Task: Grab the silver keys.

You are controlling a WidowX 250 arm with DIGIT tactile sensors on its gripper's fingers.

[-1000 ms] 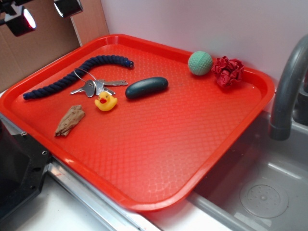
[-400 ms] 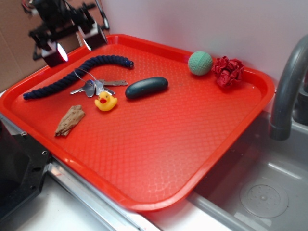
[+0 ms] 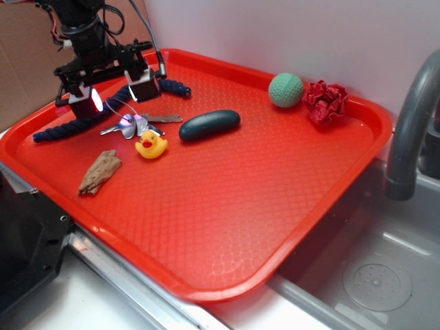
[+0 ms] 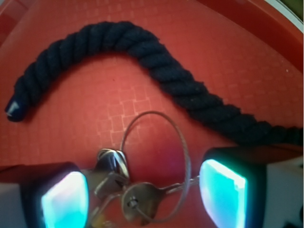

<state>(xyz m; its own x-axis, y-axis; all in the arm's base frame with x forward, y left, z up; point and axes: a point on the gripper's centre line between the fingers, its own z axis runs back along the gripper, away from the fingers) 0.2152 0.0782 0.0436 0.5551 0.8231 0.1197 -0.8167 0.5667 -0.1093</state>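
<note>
Claw (image 3: 114, 93) spread wide above the silver keys (image 3: 134, 124) (fingers either side); gripping nothing, rope (image 4: 156, 66) beyond.

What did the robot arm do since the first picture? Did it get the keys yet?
The gripper came in from the top left corner and dropped down over the silver keys. Its fingers are open on either side of the keys, so nothing is grabbed yet. The keys, the blue rope, the yellow duck and the other things on the red tray have not moved.
</note>
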